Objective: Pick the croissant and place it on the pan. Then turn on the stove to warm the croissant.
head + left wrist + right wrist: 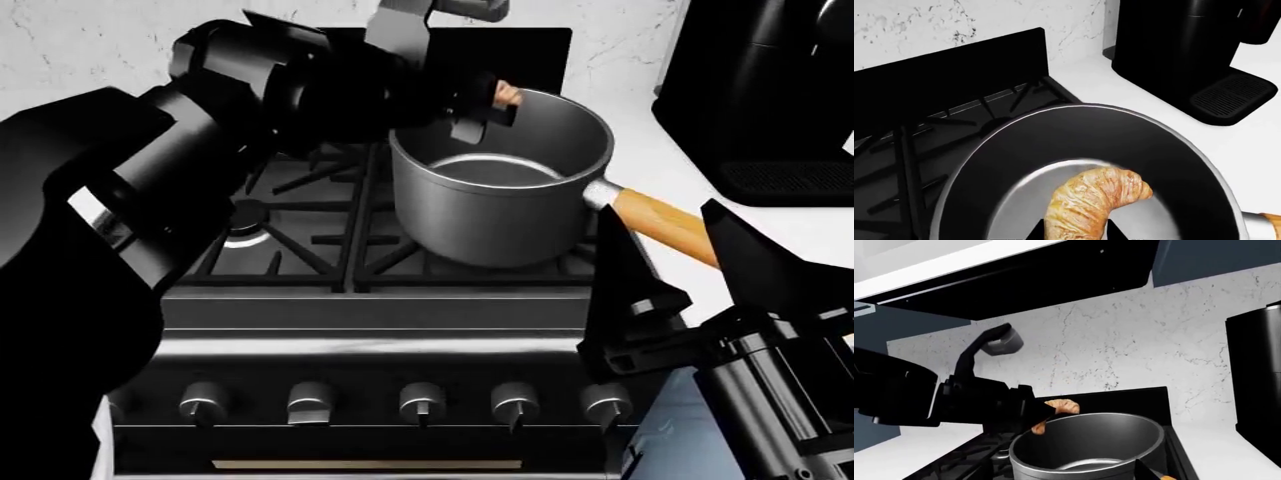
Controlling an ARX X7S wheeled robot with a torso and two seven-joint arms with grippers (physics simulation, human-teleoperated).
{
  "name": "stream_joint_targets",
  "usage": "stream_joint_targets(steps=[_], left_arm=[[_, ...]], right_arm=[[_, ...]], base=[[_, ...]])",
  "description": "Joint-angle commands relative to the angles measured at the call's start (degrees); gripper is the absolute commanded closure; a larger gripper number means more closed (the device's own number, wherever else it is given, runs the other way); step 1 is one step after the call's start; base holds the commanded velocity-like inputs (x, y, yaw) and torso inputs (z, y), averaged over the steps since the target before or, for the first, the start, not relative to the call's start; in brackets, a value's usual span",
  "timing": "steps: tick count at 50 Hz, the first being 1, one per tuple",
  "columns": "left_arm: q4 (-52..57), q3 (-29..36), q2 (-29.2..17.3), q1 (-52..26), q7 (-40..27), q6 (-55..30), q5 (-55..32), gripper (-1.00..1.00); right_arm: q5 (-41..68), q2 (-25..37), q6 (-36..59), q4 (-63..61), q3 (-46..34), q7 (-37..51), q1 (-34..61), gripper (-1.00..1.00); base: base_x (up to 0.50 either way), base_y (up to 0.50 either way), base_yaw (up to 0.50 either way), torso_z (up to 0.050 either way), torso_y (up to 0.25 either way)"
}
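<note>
The golden-brown croissant (1091, 202) hangs well above the grey floor of the pan (1187, 150), and my left gripper (1074, 233) is shut on its lower end. From the head view, the left gripper (478, 108) holds the croissant (506, 95) over the pan's (501, 195) far rim. The pan stands on the stove (307, 235), its wooden handle (663, 224) pointing right. My right gripper (654, 213) is open and holds nothing, in front of the stove to the right, its fingers on either side of the handle in this view. In the right wrist view the croissant (1061, 408) shows above the pan (1087, 445).
A black coffee machine (761, 90) stands on the white counter right of the stove, also seen in the left wrist view (1194, 55). A row of knobs (423, 403) runs along the stove front. The marble backsplash (1121, 345) and a dark hood (1021, 275) rise behind.
</note>
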Motion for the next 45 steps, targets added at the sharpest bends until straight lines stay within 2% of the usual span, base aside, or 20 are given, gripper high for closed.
stream_joint_targets(steps=[1, 24, 25, 45], left_arm=[[-0.1, -0.2, 0.0, 0.9, -0.3, 0.0, 0.4, 1.0], [0.8, -0.3, 0.0, 0.7, -0.9, 0.0, 0.0, 1.0], [0.8, -0.2, 0.0, 0.7, -0.8, 0.0, 0.0, -1.0], [0.6, -0.3, 0.0, -0.3, -0.7, -0.3, 0.2, -1.0]], right_arm=[[-0.1, 0.3, -0.5, 0.4, -0.2, -0.3, -0.1, -1.0], [-0.5, 0.7, -1.3, 0.3, -0.6, 0.0, -0.5, -1.0], [-0.5, 0.6, -1.4, 0.3, -0.7, 0.0, -0.5, -1.0], [-0.3, 1.3, -2.3, -0.1, -0.6, 0.2, -0.9, -1.0]], base=[[0.0, 0.0, 0.0, 0.0, 0.0], [0.0, 0.0, 0.0, 0.0, 0.0], [0.0, 0.0, 0.0, 0.0, 0.0], [0.0, 0.0, 0.0, 0.0, 0.0]])
